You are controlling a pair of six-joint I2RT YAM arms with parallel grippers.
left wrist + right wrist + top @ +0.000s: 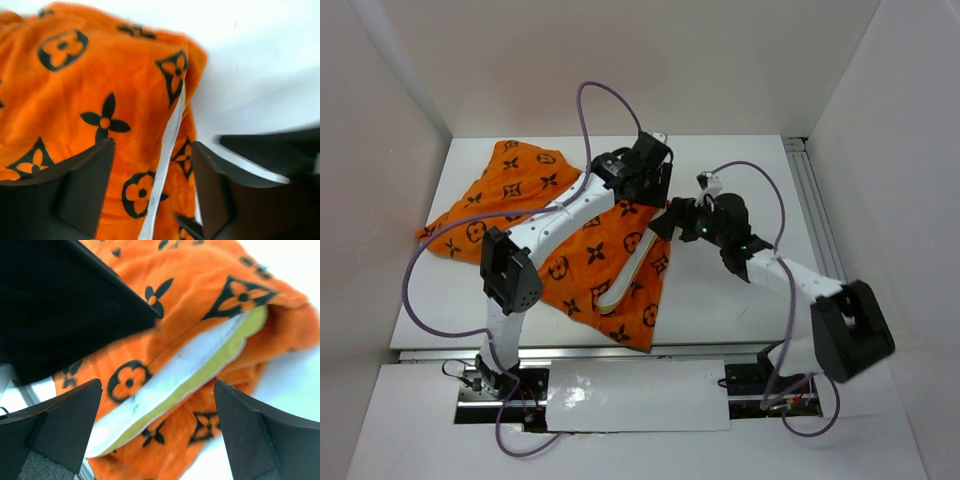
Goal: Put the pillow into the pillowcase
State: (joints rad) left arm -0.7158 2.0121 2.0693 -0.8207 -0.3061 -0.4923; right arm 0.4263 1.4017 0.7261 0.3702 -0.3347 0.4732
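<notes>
Although most of the pillow (pixel 628 275) lay inside the pillowcase (pixel 520 200), a long strip of its white face and pale yellow seam showed along the open mouth on the right side, so the job looked nearly done but not finished. The case lay spread on the table (pixel 740 300), its closed end toward the far left. The left gripper (pixel 648 165) hovered over the far corner of the mouth with its jaws wide and holding nothing — placed, I judged, to pinch the upper hem and lift it. The right gripper (pixel 665 222) faced the opening from the side, jaws even wider and empty, framing the exposed edge in its wrist view — well set to push the pillow deeper. Whether either gripper touched the fabric was hard to tell, as the left wrist view was blurred. The next move probably called for drawing the hem over that edge.
</notes>
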